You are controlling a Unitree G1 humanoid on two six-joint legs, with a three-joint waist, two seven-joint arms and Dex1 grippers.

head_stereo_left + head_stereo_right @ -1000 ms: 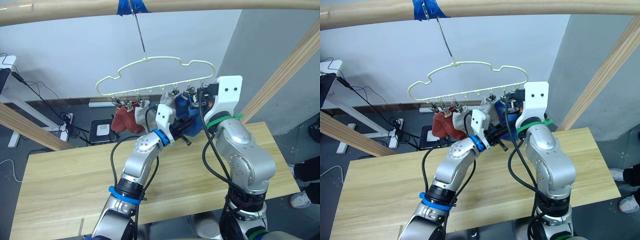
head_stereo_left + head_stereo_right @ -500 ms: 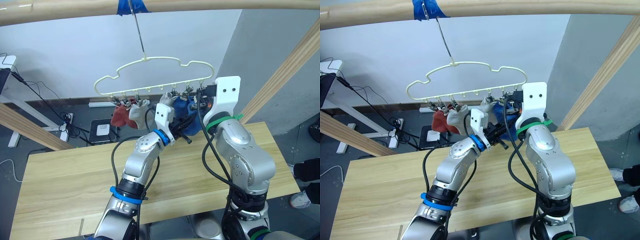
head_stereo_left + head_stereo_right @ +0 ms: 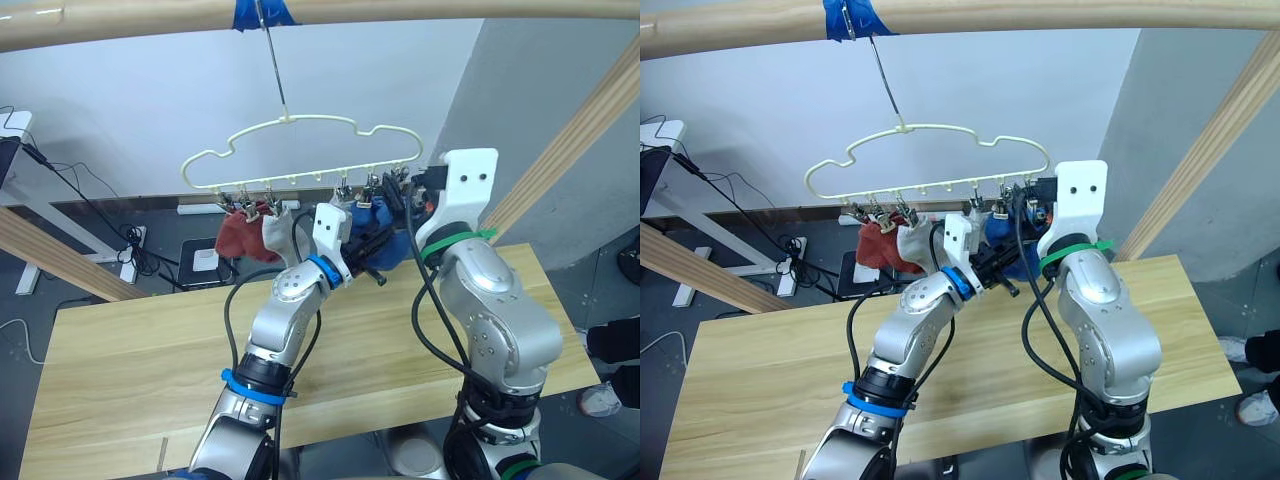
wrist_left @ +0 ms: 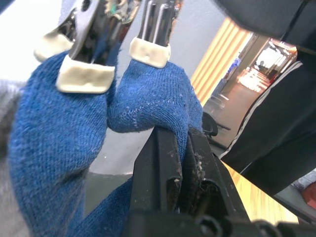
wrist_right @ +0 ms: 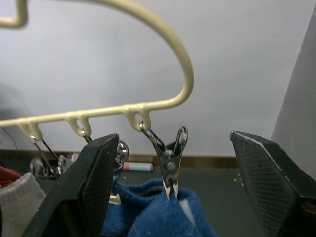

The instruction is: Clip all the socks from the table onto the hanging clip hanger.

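While hanging by its thin hook [image 3: 274,62] from the wooden pole [image 3: 130,18] overhead, marked there by blue tape [image 3: 262,11], the pale yellow hanger [image 3: 300,152] sits above the far edge of the worktop [image 3: 130,350]. Along the hanger's lower bar, a row of metal clips [image 5: 170,155]. From the clips at the hanger's left end, a rust red sock [image 3: 238,236] and just beside it a light grey sock [image 3: 275,237]. Further right under the same bar, another grey sock [image 3: 332,217], then two blue socks [image 4: 148,101] bunched together at the hanger's right end, each pinched by a clip with pale pads.

Left end effector [image 4: 178,163] raised up to the hanger's right end, fingers together and clamped on a fold of the blue sock just below its clip. Right end effector [image 5: 170,197] lifted beside the hanger's right end, its two black fingers [image 5: 86,187] spread wide apart, one on each side of the last clip, touching neither it nor the blue sock under it.
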